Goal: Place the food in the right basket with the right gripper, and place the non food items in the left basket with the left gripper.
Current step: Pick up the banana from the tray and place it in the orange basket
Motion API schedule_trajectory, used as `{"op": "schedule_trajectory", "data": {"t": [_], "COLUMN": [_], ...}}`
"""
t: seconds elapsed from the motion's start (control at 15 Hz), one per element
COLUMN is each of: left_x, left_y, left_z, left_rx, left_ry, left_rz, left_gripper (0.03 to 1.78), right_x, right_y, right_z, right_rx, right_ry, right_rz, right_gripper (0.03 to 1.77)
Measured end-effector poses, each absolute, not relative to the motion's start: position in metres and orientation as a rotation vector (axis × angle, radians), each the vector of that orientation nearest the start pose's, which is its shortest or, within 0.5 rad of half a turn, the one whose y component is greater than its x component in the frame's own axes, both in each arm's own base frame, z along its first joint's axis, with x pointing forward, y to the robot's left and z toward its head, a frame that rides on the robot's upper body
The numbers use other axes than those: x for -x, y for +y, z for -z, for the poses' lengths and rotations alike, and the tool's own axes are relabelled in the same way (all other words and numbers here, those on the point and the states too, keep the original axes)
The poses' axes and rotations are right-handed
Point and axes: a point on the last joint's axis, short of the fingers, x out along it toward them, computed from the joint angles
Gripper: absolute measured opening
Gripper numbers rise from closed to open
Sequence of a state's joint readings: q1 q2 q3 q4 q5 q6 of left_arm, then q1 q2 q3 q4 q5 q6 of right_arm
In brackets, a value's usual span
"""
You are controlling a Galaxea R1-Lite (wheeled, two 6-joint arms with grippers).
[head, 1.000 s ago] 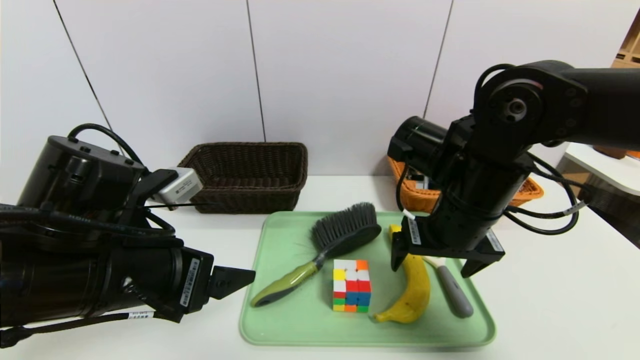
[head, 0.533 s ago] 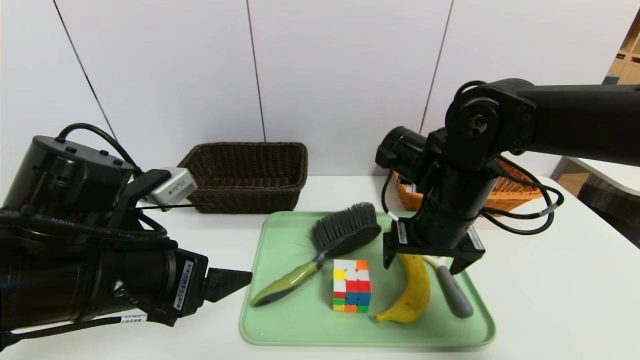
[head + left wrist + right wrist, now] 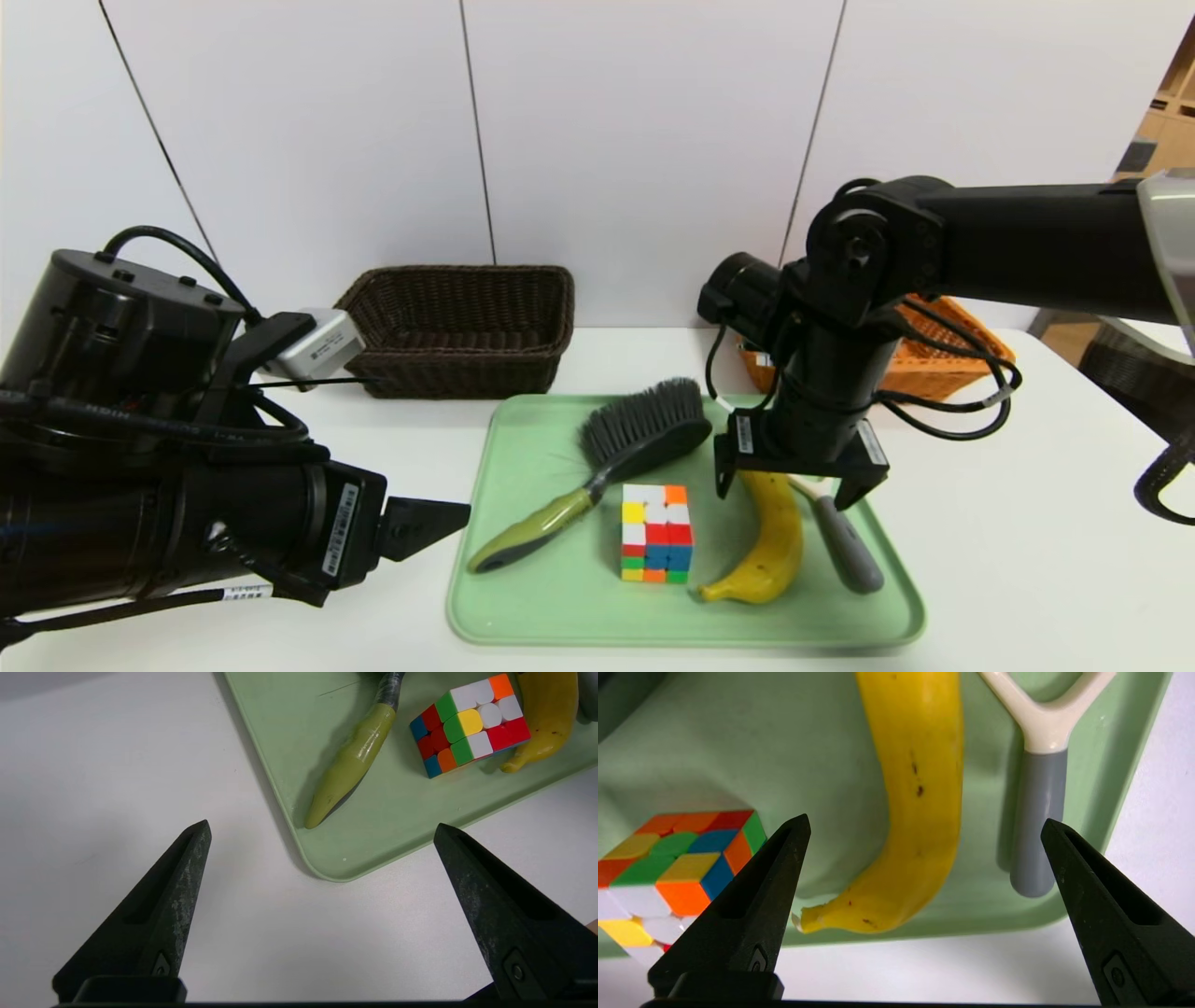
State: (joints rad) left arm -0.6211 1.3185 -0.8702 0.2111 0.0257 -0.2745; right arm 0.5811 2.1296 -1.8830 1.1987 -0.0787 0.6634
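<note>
Yellow against the pale green tray [image 3: 523, 625], the banana [image 3: 773, 551] lies between the puzzle cube [image 3: 656, 546] and the grey-handled peeler [image 3: 845, 546], all apart from one another but close. The right gripper [image 3: 786, 493] hangs just above the banana's far half, pointing down, its two fingers spread wide and nothing between them yet. In the right wrist view the banana runs through the middle of the gap, with the cube near one finger [image 3: 752, 910] and the peeler's handle near the other.

That crowding is the risk: a finger coming down could land on the peeler (or nudge the cube) and shove it into the banana, and a pinch on the curved, smooth skin may roll the fruit out.

The left gripper [image 3: 425, 527] waits beside the tray's left edge, fingers apart and empty, near the brush [image 3: 616, 462] handle. The orange basket [image 3: 934, 359] sits behind the right arm; the dark basket [image 3: 462, 327] stands at back left, well apart from it.
</note>
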Motion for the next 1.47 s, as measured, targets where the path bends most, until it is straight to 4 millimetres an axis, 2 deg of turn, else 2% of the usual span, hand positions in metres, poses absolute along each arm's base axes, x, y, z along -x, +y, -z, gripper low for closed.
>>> {"op": "schedule_trajectory", "data": {"t": [0.27,1.47], "left_x": [-0.160,-0.158], "left_y": [-0.114,-0.112], "left_z": [-0.220,-0.223], "left_rx": [0.046,0.051], "left_ry": [0.703,0.693], "left_rz": [0.481,0.483], "left_gripper": [1.69,1.69], "right_x": [-0.309,-0.311], "right_y": [0.199,0.218], "right_z": [-0.175,-0.158], "right_rx": [-0.073,-0.019], "right_ry": [1.411,1.418], "right_rz": [0.069,0.072], "right_gripper": [1.70,1.70]}}
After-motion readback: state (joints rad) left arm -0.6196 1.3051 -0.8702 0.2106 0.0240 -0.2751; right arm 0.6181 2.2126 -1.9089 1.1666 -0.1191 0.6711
